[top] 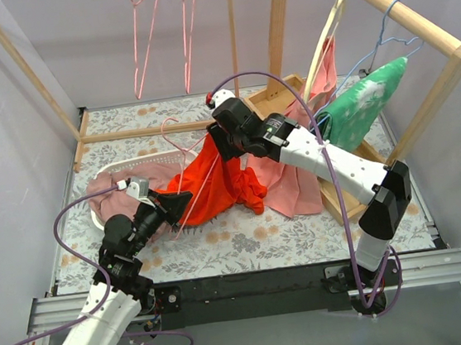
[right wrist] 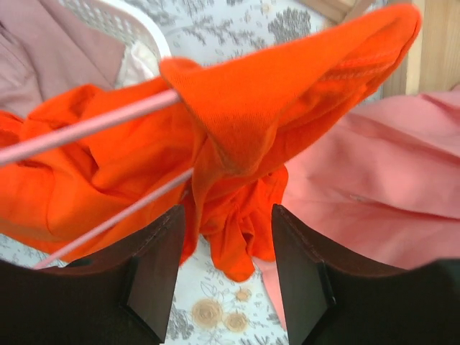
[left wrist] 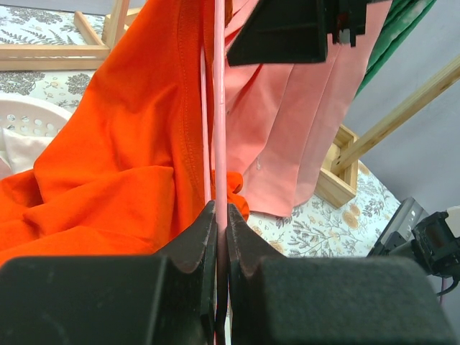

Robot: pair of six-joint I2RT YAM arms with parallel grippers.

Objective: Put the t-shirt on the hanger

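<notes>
The orange-red t-shirt [top: 215, 182] hangs in a bunch over one end of the pink wire hanger [top: 170, 138], which is tilted above the table. My left gripper [top: 185, 201] is shut on the hanger's wire [left wrist: 220, 108], low and to the left of the shirt [left wrist: 122, 144]. My right gripper [top: 221, 144] is open just above the shirt. In the right wrist view its jaws [right wrist: 226, 244] stand apart on either side of hanging cloth, not touching it. There the shirt [right wrist: 266, 93] caps the hanger's corner and two wire runs [right wrist: 86, 126] come out to the left.
A white basket [top: 130, 166] holds dusty-pink cloth [top: 112, 190] at the left. A pink garment [top: 294, 186] on a cream hanger [top: 327, 32], a green garment [top: 364, 103] and a wooden crate [top: 342, 201] stand at the right. Two pink hangers [top: 148, 32] hang at the back.
</notes>
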